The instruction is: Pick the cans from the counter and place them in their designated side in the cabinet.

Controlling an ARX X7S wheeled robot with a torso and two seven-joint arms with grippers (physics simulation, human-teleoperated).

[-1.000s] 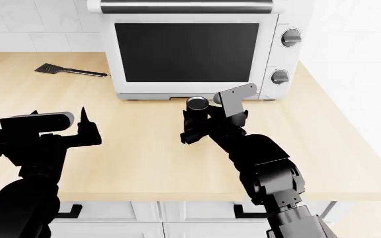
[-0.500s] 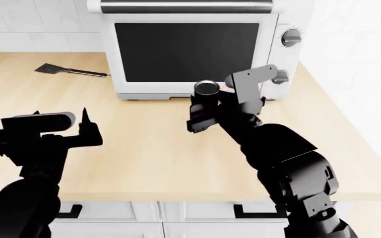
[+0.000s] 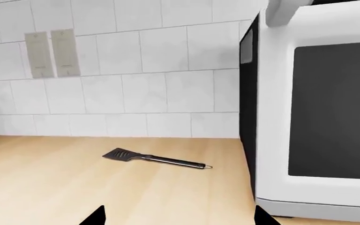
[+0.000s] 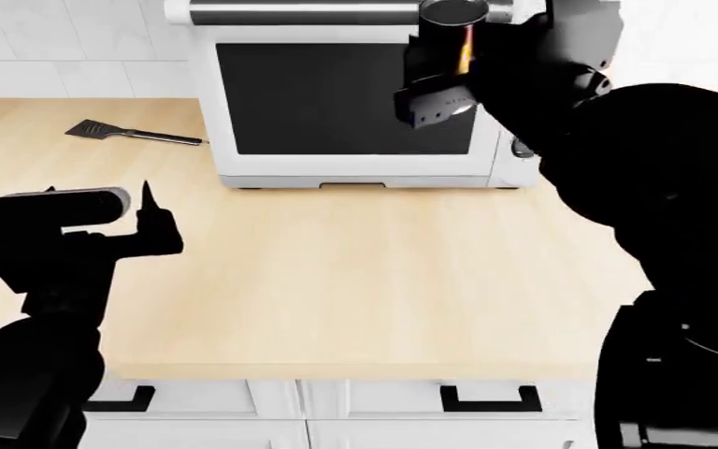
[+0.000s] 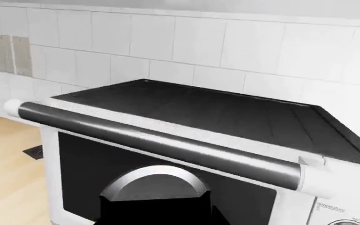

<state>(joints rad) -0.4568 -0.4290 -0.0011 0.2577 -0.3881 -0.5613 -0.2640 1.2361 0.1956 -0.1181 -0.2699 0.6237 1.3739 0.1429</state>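
Observation:
My right gripper (image 4: 437,82) is raised high in front of the toaster oven's top edge and is shut on the near-black can (image 4: 444,33). The can stands upright, and in the right wrist view its metal top (image 5: 155,182) shows just above my jaws. My left gripper (image 4: 150,223) hovers low over the left part of the beige counter (image 4: 334,281). It is open, and nothing lies between its far-apart fingertips (image 3: 96,217). The red can and the cabinet are out of view.
A white toaster oven (image 4: 347,94) with a dark door and a bar handle (image 5: 161,140) stands at the back of the counter against the tiled wall. A black spatula (image 4: 128,134) lies to its left. White drawers with black handles (image 4: 490,400) run below the counter edge.
My right arm has lifted the near-black can from just above the counter to the level of the oven's top. The left arm has barely shifted.

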